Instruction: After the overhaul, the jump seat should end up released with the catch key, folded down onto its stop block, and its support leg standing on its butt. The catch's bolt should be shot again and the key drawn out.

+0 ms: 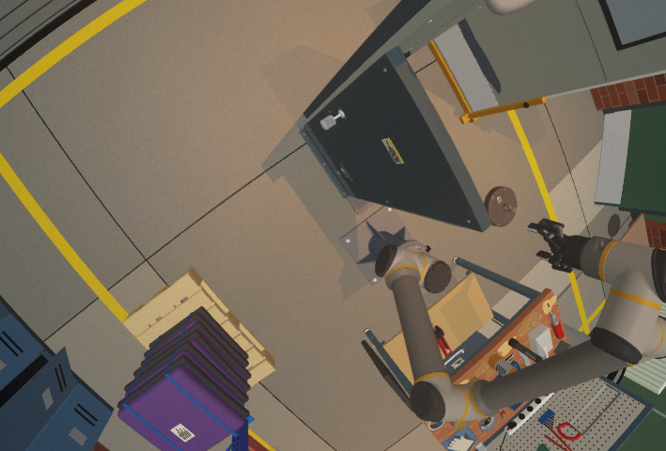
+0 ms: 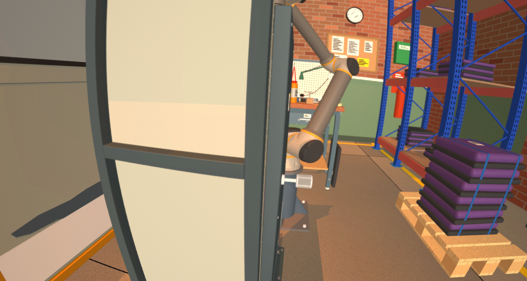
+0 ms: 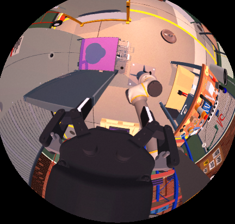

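Observation:
My gripper [image 1: 538,240] [image 3: 115,109] hangs open and empty high above the floor, off the far edge of the dark bulkhead panel [image 1: 395,151] that carries the jump seat. The purple seat pan [image 3: 98,54] shows above the panel's top edge in the wrist camera. A knurled silver knob [image 1: 331,120] [image 2: 303,181] sticks out of the panel's face near its lower corner. A yellow label [image 1: 392,151] sits mid-panel. A brown round disc [image 1: 500,206] [image 3: 169,36] lies on the floor beside the panel. The catch, key, stop block and support leg are too small or hidden to tell.
A wooden pallet of strapped purple cushions [image 1: 195,367] [image 2: 470,191] stands on the floor. My pedestal base [image 1: 376,247] is beside the panel, with a workbench and pegboard [image 1: 536,361] behind it. Blue racking [image 2: 457,69] lines one wall. Yellow floor lines [image 1: 35,213] mark the bay.

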`<state>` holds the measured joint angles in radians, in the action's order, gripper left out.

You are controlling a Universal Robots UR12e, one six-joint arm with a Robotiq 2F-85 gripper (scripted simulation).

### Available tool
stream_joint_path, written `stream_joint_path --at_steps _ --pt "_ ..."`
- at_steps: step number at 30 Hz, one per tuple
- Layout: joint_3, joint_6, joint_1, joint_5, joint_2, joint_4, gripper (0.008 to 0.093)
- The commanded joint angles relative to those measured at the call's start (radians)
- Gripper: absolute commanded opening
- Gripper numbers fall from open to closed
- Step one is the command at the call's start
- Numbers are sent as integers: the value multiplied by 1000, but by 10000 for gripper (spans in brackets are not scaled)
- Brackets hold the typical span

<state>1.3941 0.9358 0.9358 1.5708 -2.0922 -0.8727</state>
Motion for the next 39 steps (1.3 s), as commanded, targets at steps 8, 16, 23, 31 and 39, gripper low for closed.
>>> stream_joint_path --at_steps 8,16,23,31,39 --pt "-1 0 0 0 0 0 934" --pt "0 -1 -1 0 0 0 934" --pt "0 -22 -22 0 -3 1 934" --pt "2 -102 -102 0 -9 6 934" --pt "2 -264 -265 0 -11 7 934"
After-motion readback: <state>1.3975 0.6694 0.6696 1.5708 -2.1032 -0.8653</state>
